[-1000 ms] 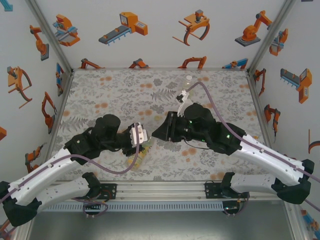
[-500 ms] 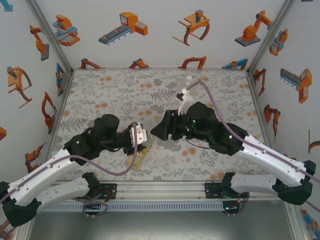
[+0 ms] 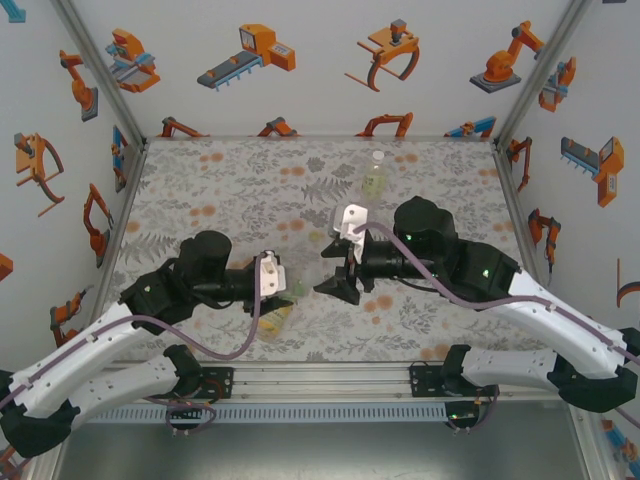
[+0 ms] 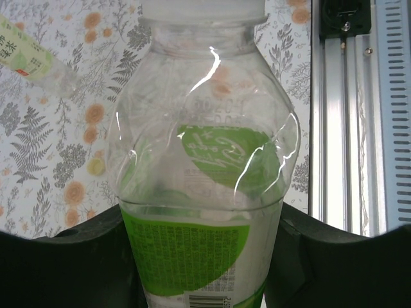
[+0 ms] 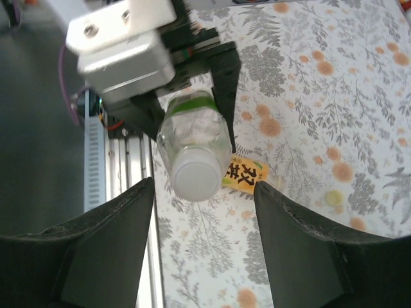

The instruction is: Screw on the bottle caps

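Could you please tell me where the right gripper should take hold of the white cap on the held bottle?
Pinch the white cap across its round side wall, coming end-on along the axis of the green-labelled bottle. The left gripper clamps that bottle by its body, leaving the cap free, facing the open right gripper.

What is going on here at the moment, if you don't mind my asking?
The left tool is shut on a green-labelled bottle, holding it out sideways with its white cap on the neck. The right tool stands open on either side of the cap, not touching it. A yellow-labelled bottle lies on the table below, and another bottle stands at the far side.
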Motion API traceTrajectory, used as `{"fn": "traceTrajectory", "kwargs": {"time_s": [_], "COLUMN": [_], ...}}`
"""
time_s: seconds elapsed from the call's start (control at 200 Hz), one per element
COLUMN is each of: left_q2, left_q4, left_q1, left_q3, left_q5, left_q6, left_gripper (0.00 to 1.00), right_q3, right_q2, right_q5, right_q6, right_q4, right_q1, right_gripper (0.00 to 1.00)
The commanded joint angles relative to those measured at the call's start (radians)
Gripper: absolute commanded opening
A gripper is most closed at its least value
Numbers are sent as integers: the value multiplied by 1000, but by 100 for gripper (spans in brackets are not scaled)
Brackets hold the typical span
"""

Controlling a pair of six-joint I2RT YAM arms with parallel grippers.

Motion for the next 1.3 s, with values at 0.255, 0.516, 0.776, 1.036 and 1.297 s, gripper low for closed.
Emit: {"fn": "traceTrajectory", "kwargs": {"time_s": [0.255,0.516,0.776,1.036,1.297], "left_q2": [-7,-7,-6,-5,10], "left_q4": [-13,-14,-14,-7,23], "left_q1": [-3,-3,-3,-3,-3], "left_q3": [9,11,9,7,-1], "left_q5": [41,45,43,8,-79], "left_q6": [16,15,12,13,8], "left_gripper": [0,0,0,0,0], "right_q3": [-20,-32,-64,-141,-197], "right_q2": [15,32,26,-8,-17], "right_q5": [-120,-106,-99,54,315], "right_q6": [-141,-129,-53,303,960], "right_q4": [32,53,115,216,197], "right_q1": [-1,0,-1,0,-2], "right_gripper": [48,44,36,13,0]}}
